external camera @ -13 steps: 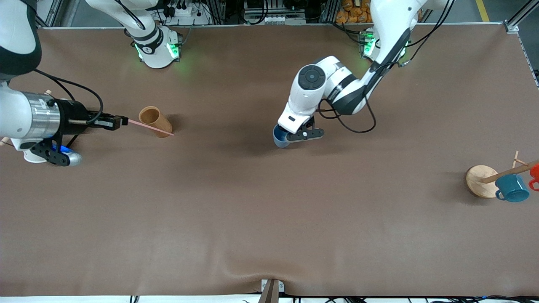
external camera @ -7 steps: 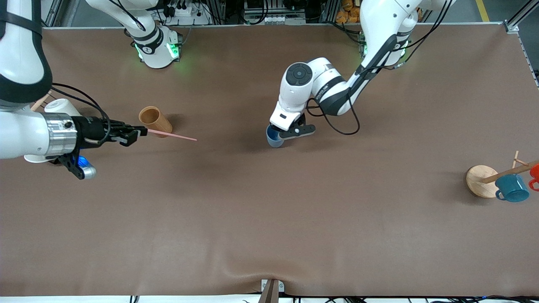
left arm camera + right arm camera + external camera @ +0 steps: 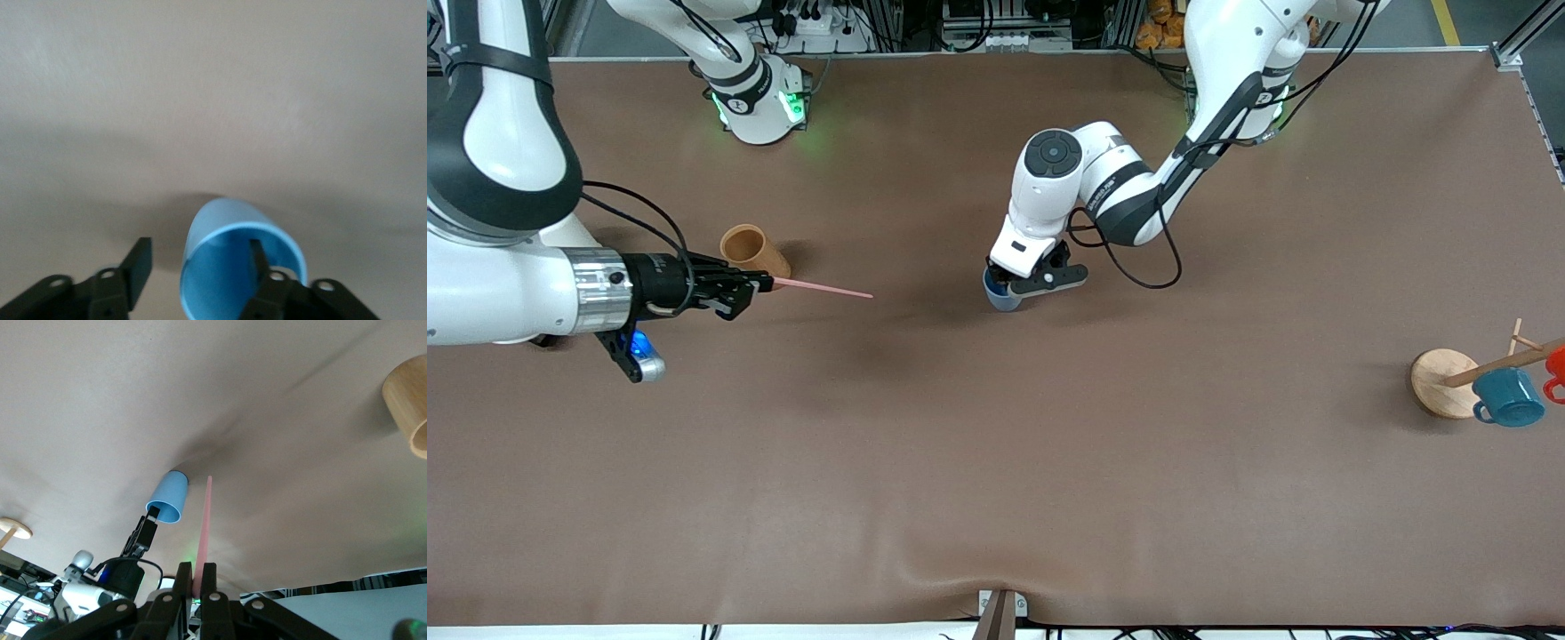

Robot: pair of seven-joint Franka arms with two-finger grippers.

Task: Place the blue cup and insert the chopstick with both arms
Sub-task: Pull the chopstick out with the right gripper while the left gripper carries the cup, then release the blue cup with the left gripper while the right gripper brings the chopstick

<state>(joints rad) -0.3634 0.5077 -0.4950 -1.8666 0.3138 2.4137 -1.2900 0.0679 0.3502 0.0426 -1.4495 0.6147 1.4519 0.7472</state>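
Brown matting covers the whole table (image 3: 996, 462), its nearest stretch bare of objects.

Toward the left arm's end, nearest the front camera among the objects, a dark teal mug with a handle (image 3: 1508, 397) hangs on a wooden peg rack with a round pale base (image 3: 1440, 382); a red cup (image 3: 1556, 369) shows at the picture's edge just beside the mug.

Around mid-table, the left arm's black two-finger gripper (image 3: 1014, 283) has the small light-blue tumbler (image 3: 1000, 293), the blue cup, by its rim: the left wrist view shows one finger (image 3: 257, 263) inside the brighter blue interior of the cup (image 3: 227, 267) and the other finger (image 3: 137, 267) standing apart from the outer wall, so the jaws are spread and not pressing on it. The cup sits low at the matting; whether its base touches cannot be told.

Toward the right arm's end, the right gripper (image 3: 751, 286) is closed on one end of the thin pale pink chopstick (image 3: 823, 288), held sloping steeply down above the matting with its free tip pointing toward the blue cup, well apart from it. The right wrist view shows the stick (image 3: 204, 527) clamped between the two fingers (image 3: 209, 580).

Slightly farther from the front camera, just beside that gripper, a tan wooden cylinder cup (image 3: 754, 252) stands upright on the matting.
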